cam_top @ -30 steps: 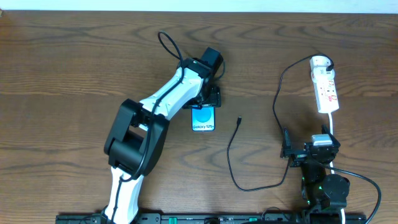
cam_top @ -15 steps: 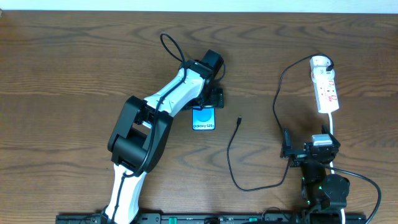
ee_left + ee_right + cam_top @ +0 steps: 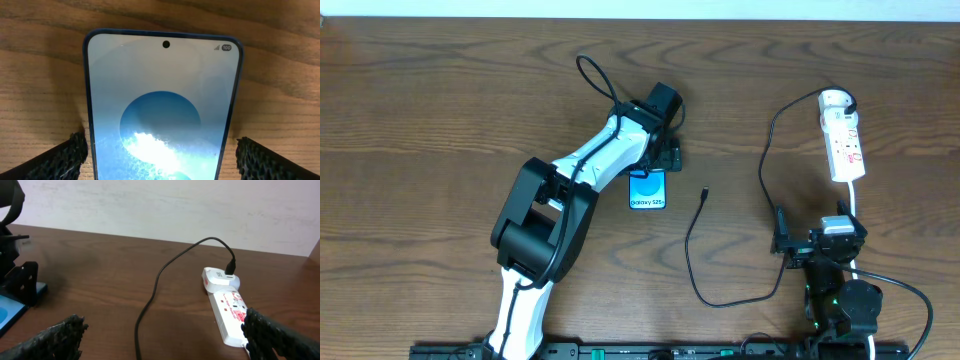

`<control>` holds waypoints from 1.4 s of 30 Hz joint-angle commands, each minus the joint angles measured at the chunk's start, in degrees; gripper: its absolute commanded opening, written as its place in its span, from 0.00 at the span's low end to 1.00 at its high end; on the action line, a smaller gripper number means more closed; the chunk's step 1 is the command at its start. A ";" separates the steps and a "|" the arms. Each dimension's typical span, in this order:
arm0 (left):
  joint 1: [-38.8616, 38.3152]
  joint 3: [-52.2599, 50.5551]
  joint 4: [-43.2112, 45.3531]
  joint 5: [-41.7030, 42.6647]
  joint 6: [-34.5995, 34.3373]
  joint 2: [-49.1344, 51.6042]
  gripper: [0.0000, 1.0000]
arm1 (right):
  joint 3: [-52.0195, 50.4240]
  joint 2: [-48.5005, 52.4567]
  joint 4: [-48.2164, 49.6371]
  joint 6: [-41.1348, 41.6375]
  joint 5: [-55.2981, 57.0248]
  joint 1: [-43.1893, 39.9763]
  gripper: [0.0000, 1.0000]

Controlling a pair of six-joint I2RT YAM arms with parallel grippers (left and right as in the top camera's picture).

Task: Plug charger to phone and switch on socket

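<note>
The phone [image 3: 648,190] lies flat on the table, its screen lit blue and white. My left gripper [image 3: 651,163] is open and straddles the phone's far end. In the left wrist view [image 3: 160,160] the phone [image 3: 162,110] fills the space between the fingers [image 3: 70,157], with a small gap on the right side. The charger [image 3: 692,250] runs from the socket [image 3: 843,138] in a loop; its connector tip [image 3: 705,192] lies free to the right of the phone. My right gripper [image 3: 817,245] is open and empty near the front right, its wrist view [image 3: 165,340] facing the cable [image 3: 150,305] and socket [image 3: 227,310].
The thick white cord [image 3: 858,215] runs from the socket toward the right arm's base. The wooden table [image 3: 440,120] extends left of the left arm. A pale wall [image 3: 150,205] stands behind the table's far edge.
The left gripper has opened wider over the phone's far end. The phone, the cable and the right arm have stayed in place.
</note>
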 commanded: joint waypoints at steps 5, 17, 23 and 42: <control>0.15 -2.60 -2.32 -1.42 -3.58 3.78 0.97 | -0.02 -0.11 -0.24 -0.57 0.22 0.57 0.99; -3.17 -2.49 -3.58 -5.86 -4.31 3.78 0.97 | -0.02 -0.11 -0.24 -0.59 0.22 0.57 0.99; -1.99 -2.49 -3.58 -4.04 -5.25 3.78 0.97 | -0.02 -0.11 -0.24 -0.59 0.22 0.57 0.99; -2.05 -2.49 -2.71 -5.25 -5.22 3.91 0.96 | -0.02 -0.11 -0.24 -0.59 0.20 0.57 0.99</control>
